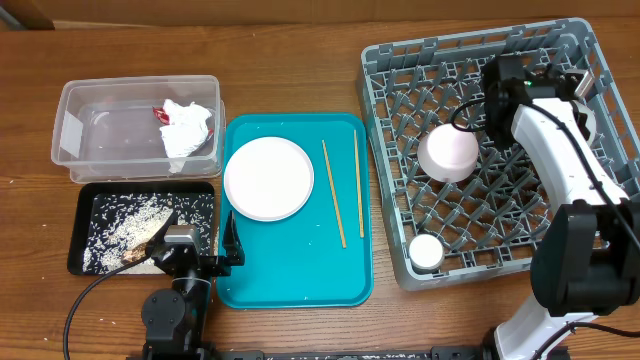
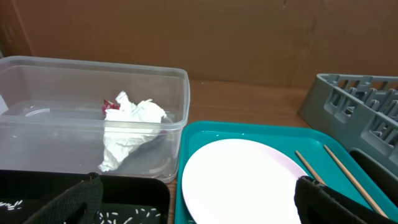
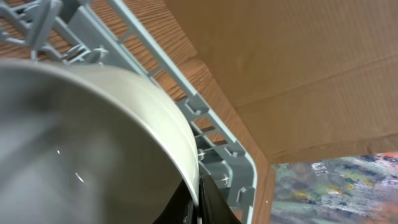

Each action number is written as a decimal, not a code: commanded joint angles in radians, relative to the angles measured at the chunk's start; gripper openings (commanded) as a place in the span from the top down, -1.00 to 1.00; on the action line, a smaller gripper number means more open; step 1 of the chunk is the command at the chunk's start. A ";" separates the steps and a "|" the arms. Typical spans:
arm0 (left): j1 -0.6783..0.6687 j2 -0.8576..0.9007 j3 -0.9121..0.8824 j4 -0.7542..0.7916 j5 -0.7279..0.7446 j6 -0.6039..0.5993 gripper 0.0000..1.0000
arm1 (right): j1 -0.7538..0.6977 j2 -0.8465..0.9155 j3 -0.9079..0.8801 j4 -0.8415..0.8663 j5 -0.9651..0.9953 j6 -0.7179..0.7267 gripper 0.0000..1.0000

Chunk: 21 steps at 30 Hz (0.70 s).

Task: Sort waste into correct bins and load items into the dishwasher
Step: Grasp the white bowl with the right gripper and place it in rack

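Observation:
My right gripper (image 1: pixel 478 128) is shut on the rim of a white bowl (image 1: pixel 449 153) and holds it tilted over the grey dish rack (image 1: pixel 400 190). The right wrist view shows the bowl's (image 3: pixel 81 143) rim pinched between the fingers (image 3: pixel 198 202). A small white cup (image 1: pixel 427 251) stands in the rack's near corner. A round white plate (image 1: pixel 268 178) and two wooden chopsticks (image 1: pixel 334 193) lie on the teal tray (image 1: pixel 300 280). The napkin (image 1: pixel 186 131) and red wrapper (image 1: pixel 163 113) lie in the clear tub (image 1: pixel 90 150). Rice (image 1: pixel 135 222) covers the black tray (image 1: pixel 85 200). My left gripper (image 1: pixel 200 243) is open and empty, between the black tray and the teal tray.
The left wrist view shows the tub (image 2: pixel 174 118) with the napkin (image 2: pixel 130 127), the plate (image 2: pixel 242 180), the chopsticks (image 2: pixel 348 177) and the rack's corner (image 2: pixel 354 106). A cardboard wall stands behind the table.

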 commanded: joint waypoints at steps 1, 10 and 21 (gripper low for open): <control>-0.002 -0.010 -0.009 0.007 0.000 -0.010 -1.00 | 0.048 -0.010 -0.026 0.002 -0.051 0.001 0.92; -0.002 -0.010 -0.009 0.007 0.000 -0.010 -1.00 | 0.111 -0.010 -0.096 0.010 0.084 0.003 0.92; -0.002 -0.010 -0.009 0.007 0.000 -0.010 -1.00 | 0.072 -0.010 -0.066 0.010 0.221 -0.005 0.92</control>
